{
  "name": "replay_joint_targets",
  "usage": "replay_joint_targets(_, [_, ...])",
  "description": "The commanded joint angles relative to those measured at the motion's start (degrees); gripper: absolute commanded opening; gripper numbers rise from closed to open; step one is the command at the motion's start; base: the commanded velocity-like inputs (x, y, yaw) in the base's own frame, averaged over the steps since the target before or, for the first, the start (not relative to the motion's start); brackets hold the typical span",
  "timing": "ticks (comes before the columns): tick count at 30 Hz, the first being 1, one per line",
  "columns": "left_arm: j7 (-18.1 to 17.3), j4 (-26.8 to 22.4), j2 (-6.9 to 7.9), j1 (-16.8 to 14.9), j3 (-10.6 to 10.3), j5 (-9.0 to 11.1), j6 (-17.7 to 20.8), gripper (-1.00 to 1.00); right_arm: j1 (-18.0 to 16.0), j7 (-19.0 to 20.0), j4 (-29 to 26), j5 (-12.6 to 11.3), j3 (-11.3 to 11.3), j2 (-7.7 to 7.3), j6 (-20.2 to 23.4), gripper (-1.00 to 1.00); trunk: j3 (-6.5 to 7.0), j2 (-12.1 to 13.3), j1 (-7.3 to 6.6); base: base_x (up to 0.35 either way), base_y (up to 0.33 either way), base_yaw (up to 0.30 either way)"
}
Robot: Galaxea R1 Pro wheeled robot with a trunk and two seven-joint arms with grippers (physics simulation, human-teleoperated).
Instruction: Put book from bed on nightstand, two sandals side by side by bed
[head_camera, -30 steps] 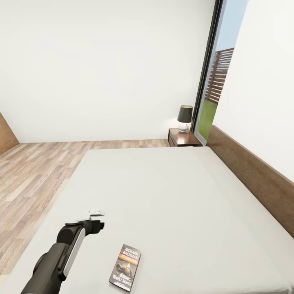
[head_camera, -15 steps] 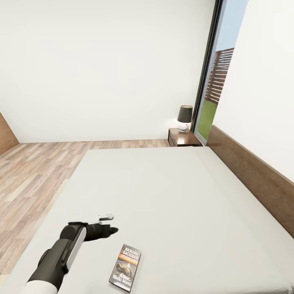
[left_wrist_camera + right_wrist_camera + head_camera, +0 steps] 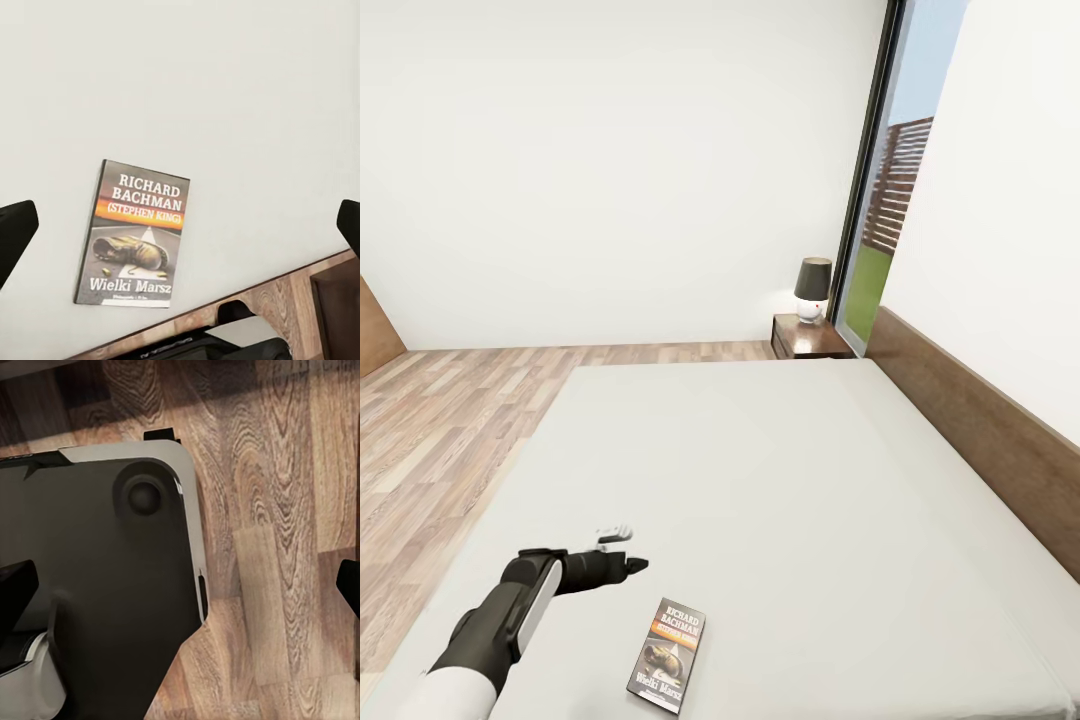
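Observation:
The book (image 3: 668,655), a thin paperback with an orange band and white lettering, lies flat on the light-grey bed (image 3: 760,470) near its front edge. My left gripper (image 3: 632,566) hovers over the mattress just left of and beyond the book, apart from it. In the left wrist view the book (image 3: 133,234) lies below the open left gripper (image 3: 182,229), with nothing between the fingers. A dark-brown nightstand (image 3: 810,338) stands at the far corner by the headboard. My right gripper (image 3: 182,585) is open and empty over the wood floor. The sandals are out of view.
A lamp (image 3: 812,288) with a dark shade occupies the nightstand's top. The headboard (image 3: 980,430) runs along the right wall, beside a tall window (image 3: 880,210). Wood-plank floor (image 3: 450,420) stretches left of the bed. My dark base (image 3: 97,585) sits under the right gripper.
My left arm reached forward and to the right across the mattress, bringing its gripper closer to the book. The book has not moved.

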Motion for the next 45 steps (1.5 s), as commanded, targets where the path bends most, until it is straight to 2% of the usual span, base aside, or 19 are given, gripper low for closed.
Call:
replay_joint_targets(1, [-0.05, 0.24, 0.24, -0.11, 0.52, 0.59, 0.33, 1.0, -0.09, 0.18, 0.16, 0.42, -0.44, -0.03, -0.36, 1.0, -0.12, -0.12, 0.03, 0.0, 0.0, 0.0])
replay_joint_targets(4, [-0.34, 0.66, 0.71, -0.2, 1.51, 0.62, 0.06, 1.0, -0.09, 0.19, 0.08, 0.46, -0.38, -0.01, -0.36, 1.0, -0.12, -0.12, 0.03, 0.0, 0.0, 0.0])
replay_joint_targets(9, [-0.54, 1.36, 1.4, -0.29, 4.59, 0.57, -0.51, 1.0, -0.09, 0.22, -0.03, 0.51, -0.26, 0.08, -0.36, 1.0, -0.12, -0.12, 0.03, 0.0, 0.0, 0.0])
replay_joint_targets(15, [-0.47, 2.86, 1.58, -0.28, 6.29, 0.58, -2.25, 1.0, -0.09, 0.26, -0.12, 0.54, -0.18, -0.02, -0.36, 1.0, -0.12, -0.12, 0.03, 0.0, 0.0, 0.0])
replay_joint_targets(19, [-0.28, 7.13, 1.6, -0.31, 8.4, 1.33, -6.47, 1.0, -0.09, 0.32, -0.17, 0.55, -0.14, -0.25, -0.36, 1.0, -0.12, -0.12, 0.03, 0.0, 0.0, 0.0])
replay_joint_targets(20, [-0.28, 7.13, 1.6, -0.31, 8.4, 1.33, -6.47, 1.0, -0.09, 0.32, -0.17, 0.55, -0.14, -0.25, -0.36, 1.0, -0.12, -0.12, 0.03, 0.0, 0.0, 0.0])
replay_joint_targets(23, [-0.15, 12.38, 1.67, -0.35, 10.89, 2.93, -11.16, 1.0, -0.09, 0.37, -0.21, 0.58, -0.08, -0.38, -0.36, 1.0, -0.12, -0.12, 0.03, 0.0, 0.0, 0.0])
replay_joint_targets(24, [-0.15, 12.38, 1.67, -0.35, 10.89, 2.93, -11.16, 1.0, -0.09, 0.37, -0.21, 0.58, -0.08, -0.38, -0.36, 1.0, -0.12, -0.12, 0.03, 0.0, 0.0, 0.0])
replay_joint_targets(27, [-0.03, 17.64, 1.74, -1.04, 12.32, 4.33, -15.65, 1.0, -0.09, 0.4, -0.24, 0.6, -0.01, -0.39, -0.36, 1.0, -0.12, -0.12, 0.03, 0.0, 0.0, 0.0])
replay_joint_targets(34, [0.38, 24.63, 1.9, -3.58, 13.46, 5.39, -19.67, 1.0, -0.09, 0.38, -0.25, 0.61, 1.05, -0.37, -0.36, 1.0, -0.12, -0.12, 0.03, 0.0, 0.0, 0.0])
replay_joint_targets(45, [0.21, 29.27, 2.1, -5.14, 14.16, 5.88, -23.99, 1.0, -0.09, 0.28, -0.26, 0.55, 2.23, -0.37, -0.36, 1.0, -0.12, -0.12, 0.03, 0.0, 0.0, 0.0])
